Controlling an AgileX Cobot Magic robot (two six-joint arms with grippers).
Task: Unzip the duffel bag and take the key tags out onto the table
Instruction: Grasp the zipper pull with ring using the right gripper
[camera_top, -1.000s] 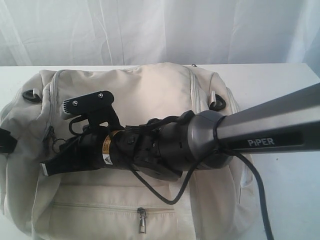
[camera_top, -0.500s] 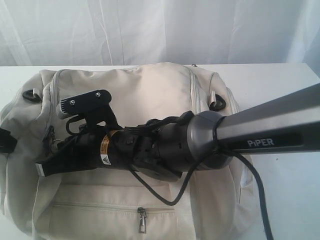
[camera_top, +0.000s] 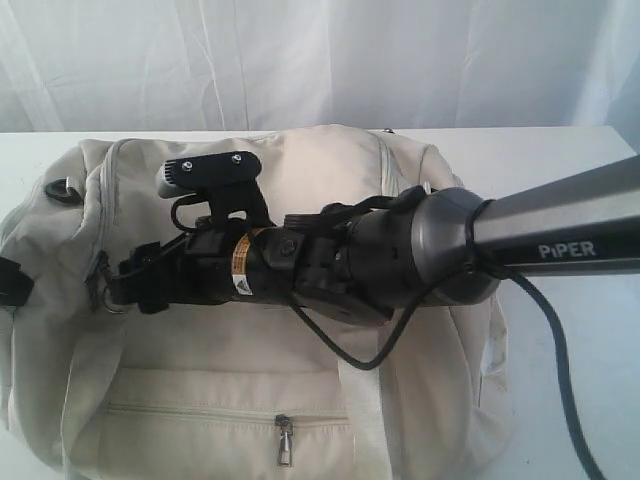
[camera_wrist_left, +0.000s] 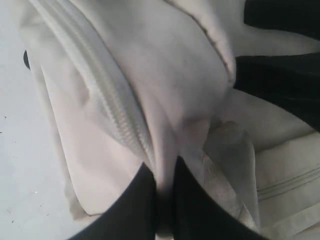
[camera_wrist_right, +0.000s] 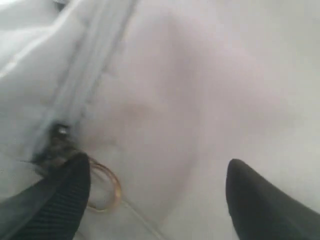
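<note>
Finds the duffel bag (camera_top: 300, 180) lying flat on the white counter (camera_top: 560, 160). Pins a fold of the bag's fabric, beside its zipper (camera_wrist_left: 110, 100), in the clamped left hand (camera_wrist_left: 162, 170). Holds the right hand (camera_wrist_right: 157, 167) spread apart over the bag's top, one finger just beside the zipper pull's ring (camera_wrist_right: 116, 189).

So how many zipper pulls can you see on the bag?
2: a pocket pull at the front of the bag, and a ring pull by the right gripper. More may hide under the arm.
</note>
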